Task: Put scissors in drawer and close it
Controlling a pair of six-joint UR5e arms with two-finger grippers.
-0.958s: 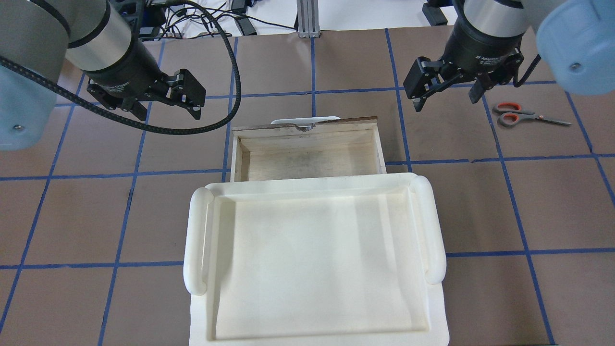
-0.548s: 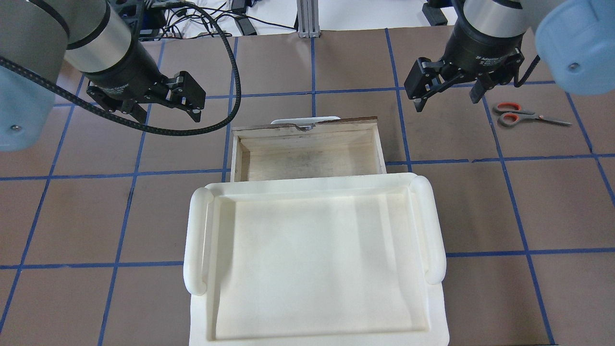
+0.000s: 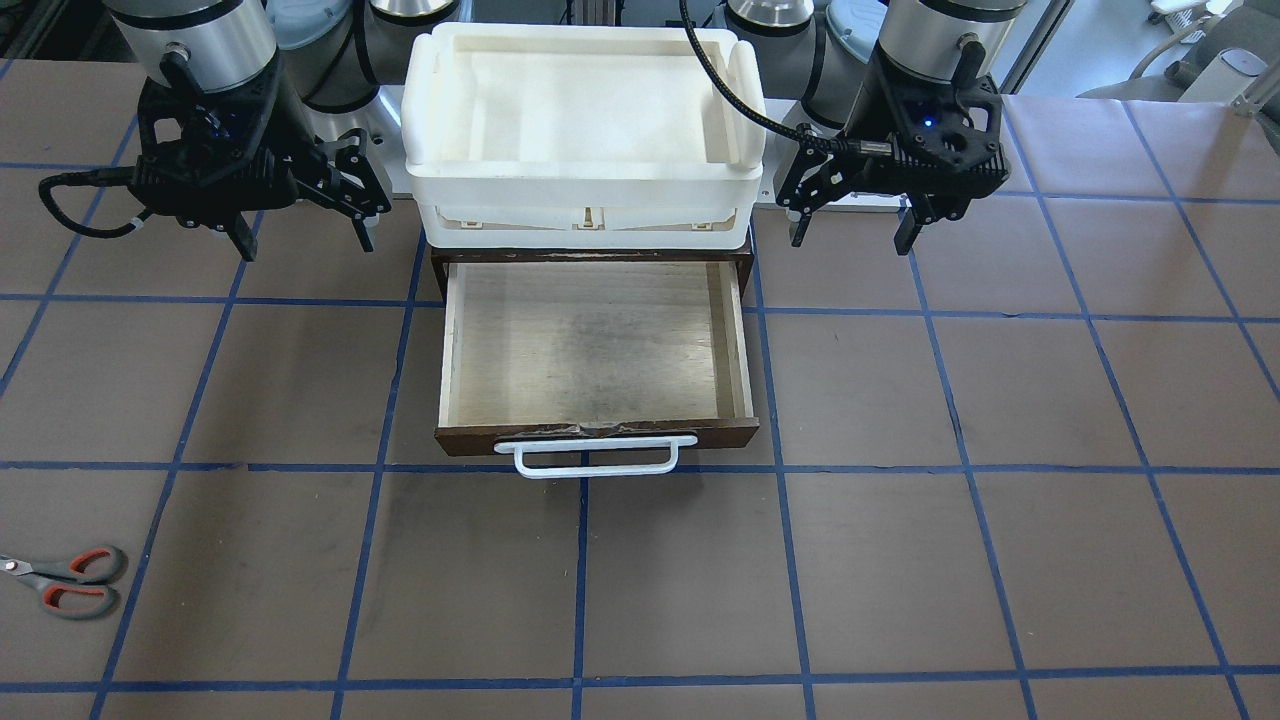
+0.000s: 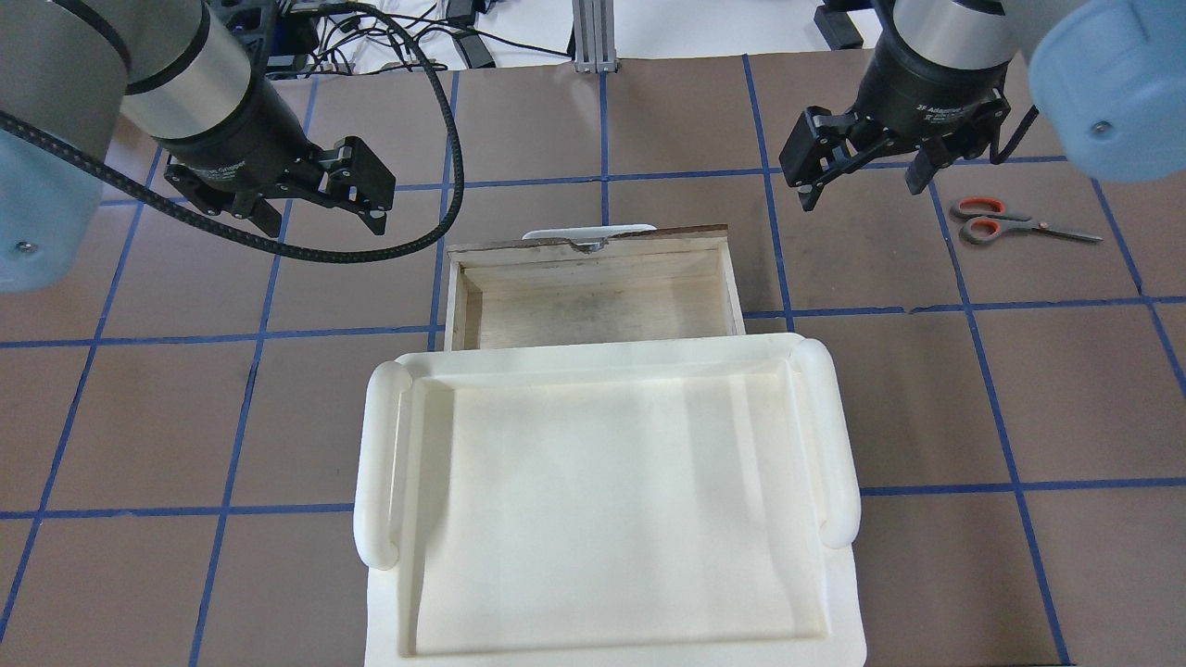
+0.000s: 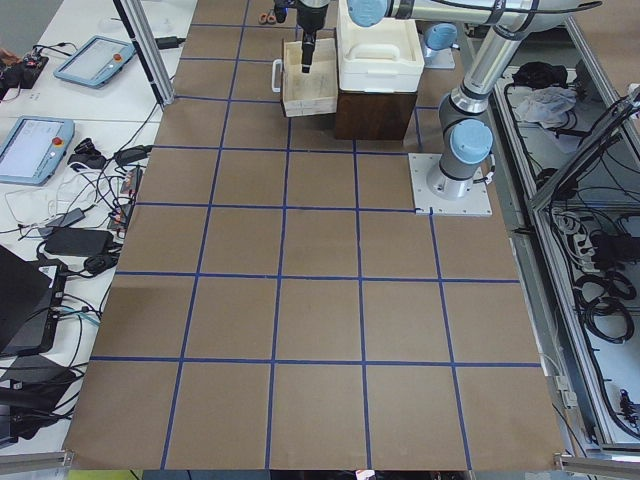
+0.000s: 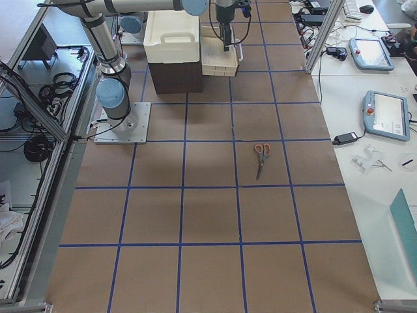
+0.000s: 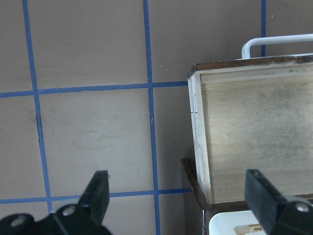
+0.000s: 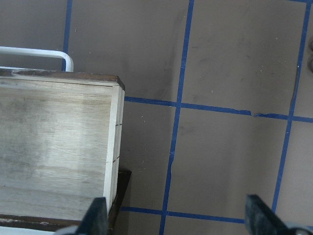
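The scissors lie flat on the table at the far right, with grey handles, orange-red loops and blades pointing right. They also show in the front view and the right side view. The drawer is pulled open and empty, with a pale plywood floor and a white bar handle. My right gripper is open and empty, hovering left of the scissors and right of the drawer. My left gripper is open and empty, hovering left of the drawer.
A white plastic tub sits on top of the dark cabinet above the drawer; it also shows in the front view. Blue tape lines grid the brown table. Cables and devices lie beyond the far edge.
Both grippers have shifted only slightly; the right one has drifted a little toward the far side. The scissors and the drawer have not moved.
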